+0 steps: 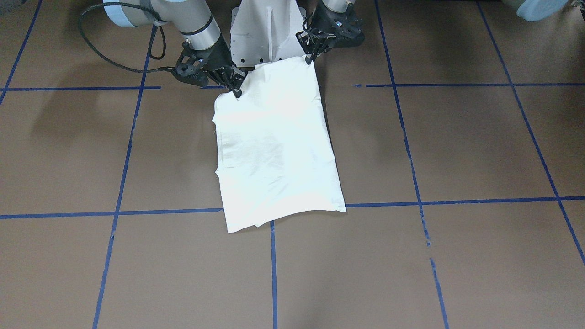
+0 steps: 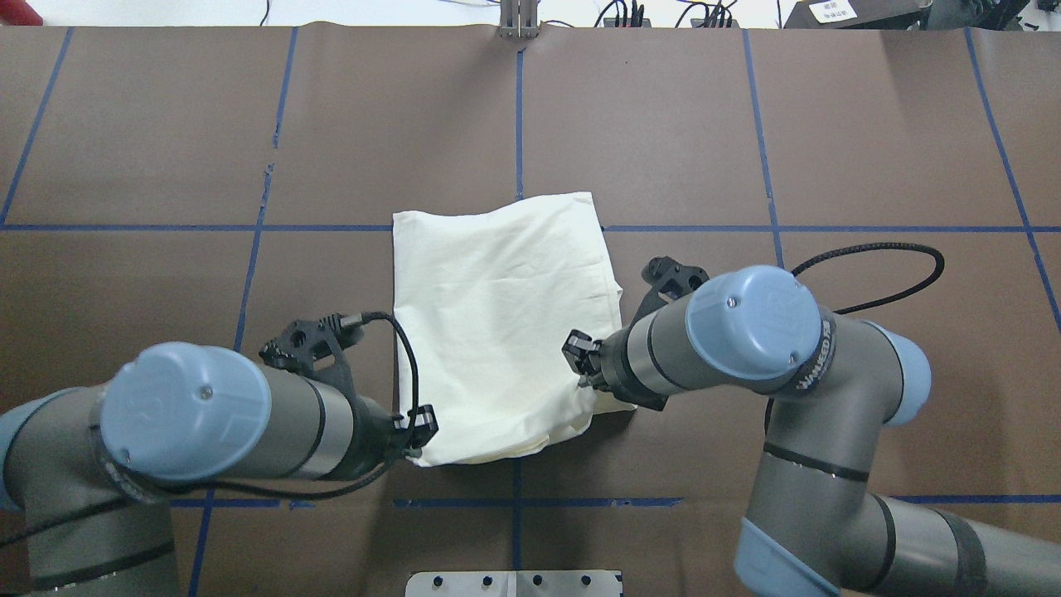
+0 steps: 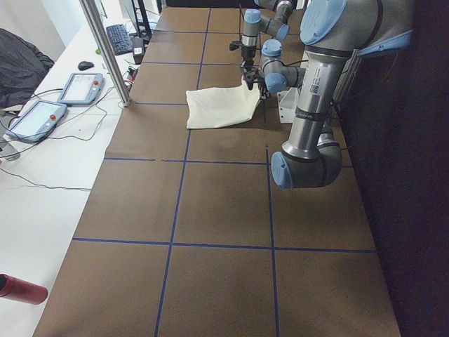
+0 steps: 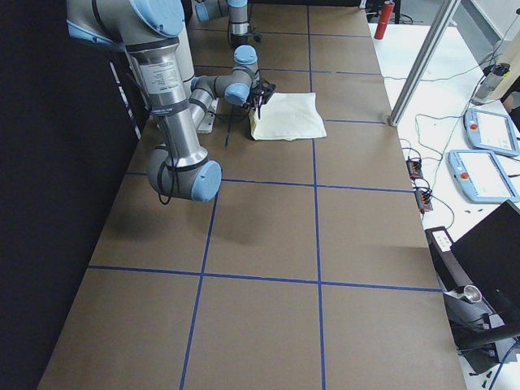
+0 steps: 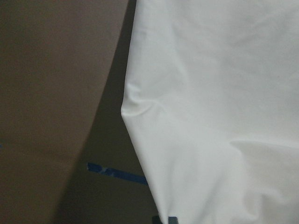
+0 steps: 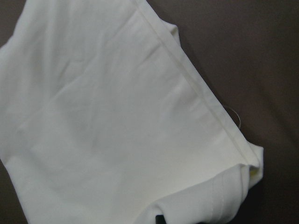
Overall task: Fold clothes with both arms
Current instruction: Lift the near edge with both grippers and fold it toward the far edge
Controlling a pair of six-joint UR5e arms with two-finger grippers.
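Observation:
The cream-white shirt [image 1: 274,146] lies folded into a rough rectangle on the brown table, plain side up; the cat print is hidden. It also shows in the overhead view [image 2: 497,315]. My left gripper [image 1: 311,58] is shut on the shirt's near corner on my left side [image 2: 421,427]. My right gripper [image 1: 237,92] is shut on the other near corner [image 2: 580,365]. Both corners sit raised well off the table. Each wrist view is filled by cloth: left [image 5: 210,116], right [image 6: 117,116], where a folded hem shows.
The white pedestal base [image 1: 265,32] stands just behind the shirt's near edge. Blue tape lines [image 2: 518,116] grid the table. A metal post [image 2: 518,21] stands at the far edge. Teach pendants [image 3: 77,88] and a red can [image 3: 21,289] lie off the table.

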